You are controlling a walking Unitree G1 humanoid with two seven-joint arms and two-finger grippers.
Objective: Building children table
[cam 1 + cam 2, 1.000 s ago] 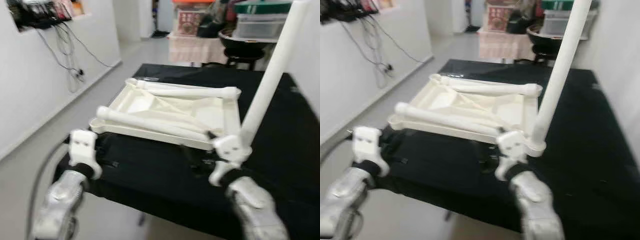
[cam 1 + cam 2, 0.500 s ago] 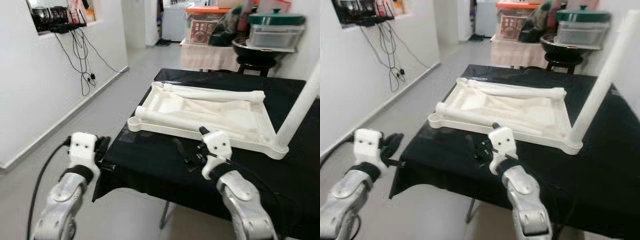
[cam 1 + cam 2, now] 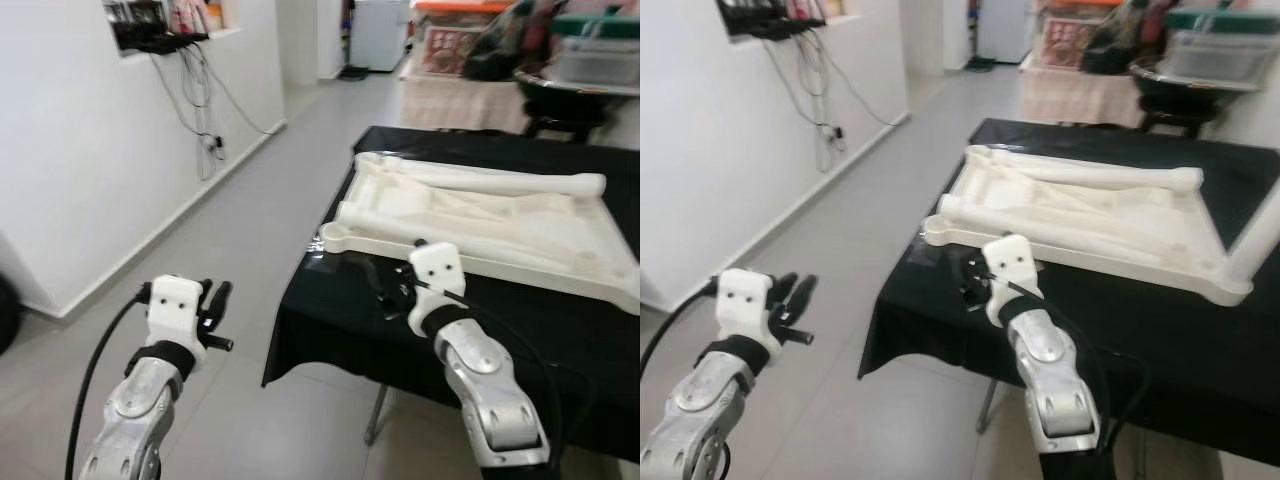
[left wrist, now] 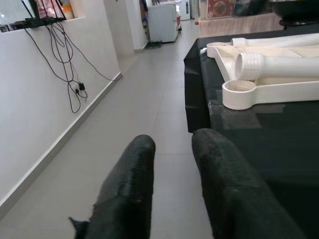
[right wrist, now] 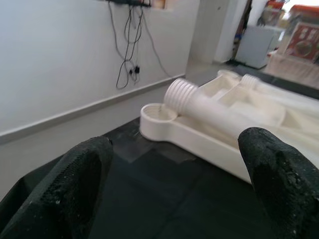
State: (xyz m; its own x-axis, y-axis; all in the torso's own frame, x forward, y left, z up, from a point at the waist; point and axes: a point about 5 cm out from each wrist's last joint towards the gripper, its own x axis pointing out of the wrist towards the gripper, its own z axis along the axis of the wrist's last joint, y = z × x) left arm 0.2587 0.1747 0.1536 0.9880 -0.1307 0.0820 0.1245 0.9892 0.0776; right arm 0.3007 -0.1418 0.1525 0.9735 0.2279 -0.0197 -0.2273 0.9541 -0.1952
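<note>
Right gripper (image 5: pixel 174 164) jaws spread before tabletop (image 3: pixel 520 235), left gripper (image 4: pixel 172 164) jaws narrowly parted over floor (image 4: pixel 149 109)

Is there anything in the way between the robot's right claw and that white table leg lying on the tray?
Nothing visible is. The right gripper is open over the black cloth, facing the threaded end of the nearest table leg, which lies on the upturned white tabletop. Only bare cloth lies between them.
</note>
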